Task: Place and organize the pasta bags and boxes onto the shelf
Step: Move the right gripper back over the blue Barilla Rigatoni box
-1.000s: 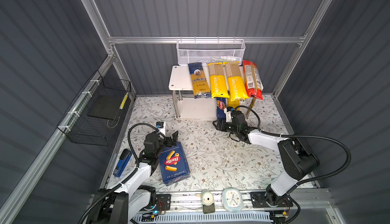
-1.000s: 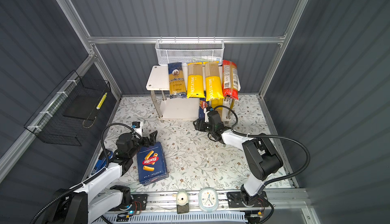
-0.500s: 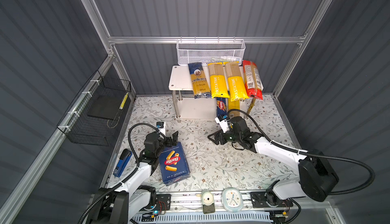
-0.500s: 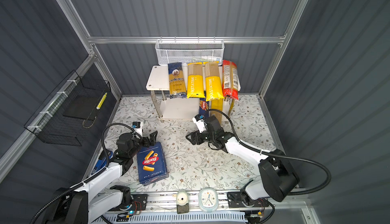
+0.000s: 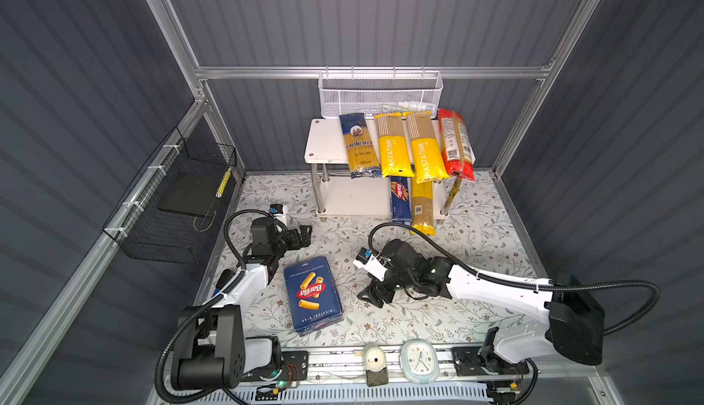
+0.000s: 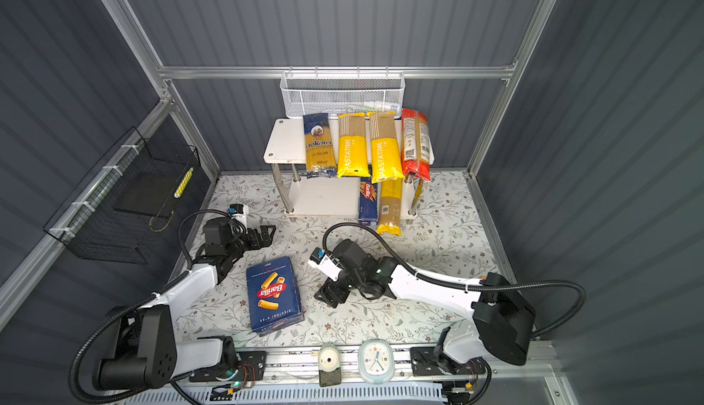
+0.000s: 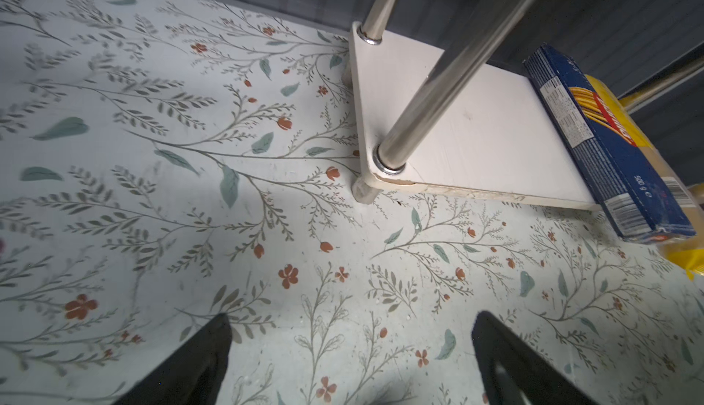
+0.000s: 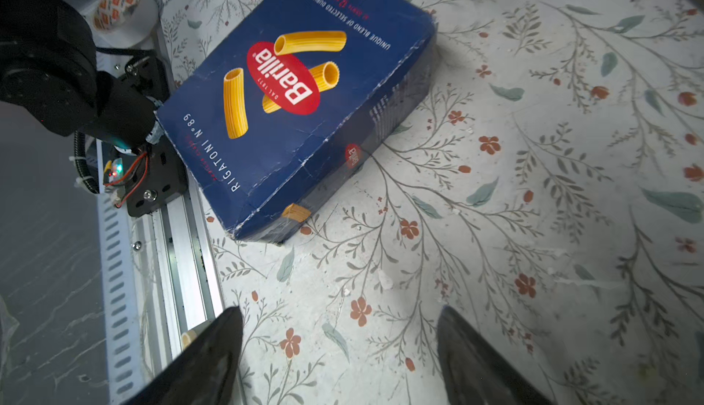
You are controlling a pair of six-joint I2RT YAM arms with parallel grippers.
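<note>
You face a bench [image 5: 487, 231] covered in a pale floral sheet, boxed in by dark grey ribbed walls and aluminium rails. At the back stands the white 2-tier shelf with chrome legs [image 5: 324, 144].

Its top board carries 4 bags side by side: the dark blue Ankara bag [image 5: 360, 146], a yellow PASTATIME bag [image 5: 394, 147], a 2nd yellow PASTATIME bag [image 5: 426, 151] and the red-clear bag [image 5: 455, 144]. On the lower board, just beside each other, lie the long narrow blue Barilla box [image 5: 400, 199] and the yellow-clear barcode bag [image 5: 422, 206]. Their near ends overhang, and their far ends are hidden under the top board.

The wide dark blue Barilla rigatoni box [image 5: 313, 294] lies flat on the bench between your arms. The contents of the white mesh basket [image 5: 381, 96] are hard to make out.

Your right arm [image 5: 495, 288] stretches low, its jaws spread and empty, near the wide box but apart. Your left arm [image 5: 247, 281] is folded, jaws released, pointing at the shelf.
</note>
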